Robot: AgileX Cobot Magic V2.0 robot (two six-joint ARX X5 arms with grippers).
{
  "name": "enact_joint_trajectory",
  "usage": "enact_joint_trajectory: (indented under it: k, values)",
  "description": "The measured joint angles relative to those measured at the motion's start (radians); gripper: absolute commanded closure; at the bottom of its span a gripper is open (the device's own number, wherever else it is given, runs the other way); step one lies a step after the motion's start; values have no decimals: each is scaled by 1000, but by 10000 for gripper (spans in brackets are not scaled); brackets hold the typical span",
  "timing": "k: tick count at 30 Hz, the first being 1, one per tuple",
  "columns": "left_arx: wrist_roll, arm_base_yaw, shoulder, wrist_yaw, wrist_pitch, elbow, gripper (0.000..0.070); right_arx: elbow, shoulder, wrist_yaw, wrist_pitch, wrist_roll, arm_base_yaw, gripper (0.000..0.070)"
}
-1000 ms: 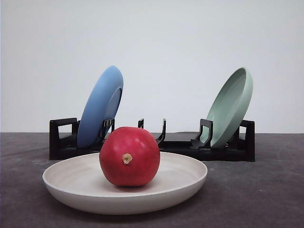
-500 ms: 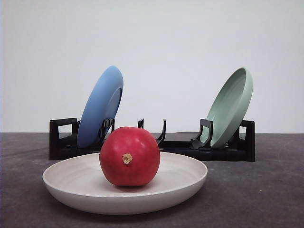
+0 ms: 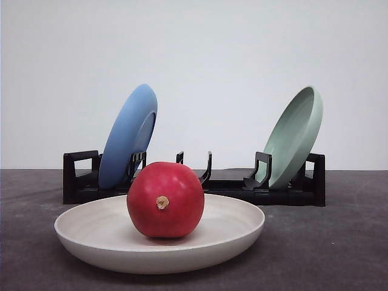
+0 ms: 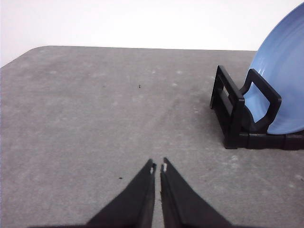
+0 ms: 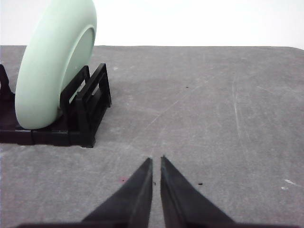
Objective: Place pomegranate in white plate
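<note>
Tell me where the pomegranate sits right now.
In the front view, the pomegranate rests inside the white plate, slightly left of its centre, in front of the black rack.

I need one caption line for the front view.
Pomegranate resting in white plate, before a black rack.

Grey table [image 3: 339, 242] bearing white plate [image 3: 91, 239], black rack [image 3: 291, 193]

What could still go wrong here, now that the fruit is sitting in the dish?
Probably little. The round pomegranate sits loose in the shallow white plate, so a bump might roll it over the low rim. The blue plate and green plate lean tilted in the black rack; a careless arm move could tip them.
</note>
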Motion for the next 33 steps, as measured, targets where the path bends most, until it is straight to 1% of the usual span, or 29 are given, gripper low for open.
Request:
enact_joint_trajectory:
  k: [33]
  values:
    - [0, 0, 0, 0, 0, 0, 700, 0, 0, 0, 0, 0, 0, 674]
